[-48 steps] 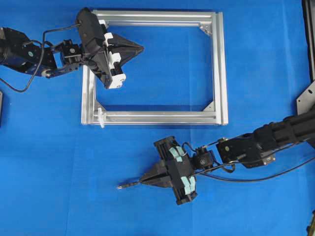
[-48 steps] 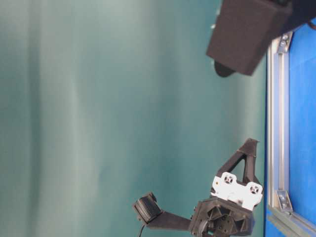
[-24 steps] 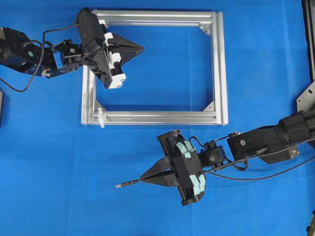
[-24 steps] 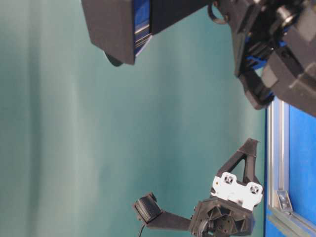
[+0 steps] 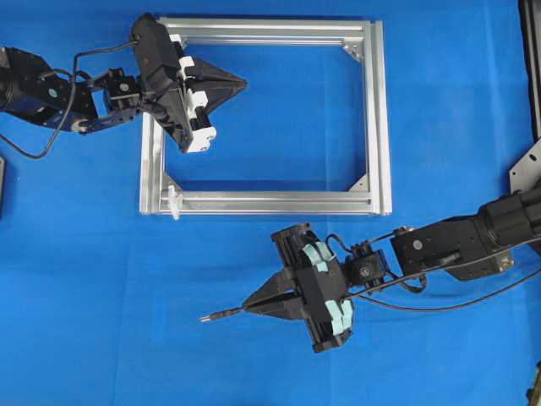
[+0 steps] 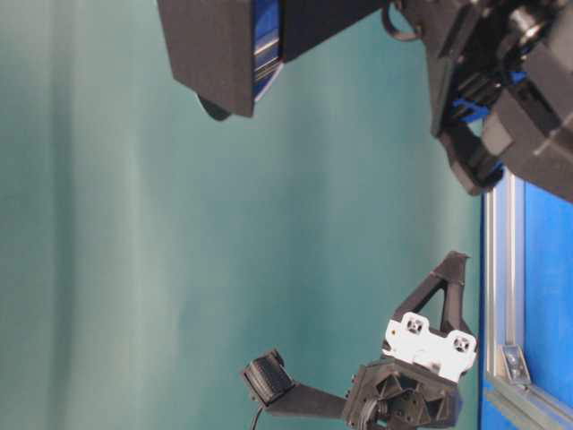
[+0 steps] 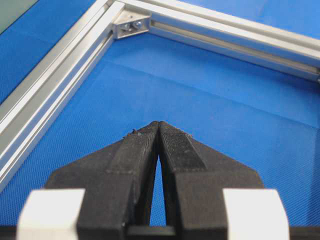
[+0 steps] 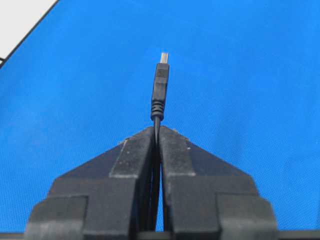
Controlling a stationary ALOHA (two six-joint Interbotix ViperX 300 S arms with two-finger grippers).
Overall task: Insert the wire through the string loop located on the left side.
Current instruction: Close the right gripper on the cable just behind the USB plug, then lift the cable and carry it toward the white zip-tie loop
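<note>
My right gripper (image 5: 245, 308) is shut on the thin black wire (image 8: 157, 120), low over the blue mat in front of the silver frame (image 5: 378, 118). The wire's plug tip (image 5: 207, 318) sticks out past the fingertips and points left; the right wrist view shows this plug (image 8: 159, 87) straight ahead of the gripper (image 8: 156, 128). The white string loop (image 5: 172, 201) sticks out at the frame's near-left corner, well up and left of the plug. My left gripper (image 5: 243, 84) is shut on nothing and hovers inside the frame's far-left part, its fingertips (image 7: 158, 123) touching.
A corner bracket (image 7: 131, 25) sits ahead of the left gripper. A thin black cable (image 5: 439, 306) trails right under the right arm. A metal stand (image 5: 526, 169) is at the right edge. The frame rail (image 6: 501, 269) runs along the table.
The right arm's wrist shifted slightly right and rose during the first half second, still holding the wire; the plug stayed almost in place. The left arm has not moved.
</note>
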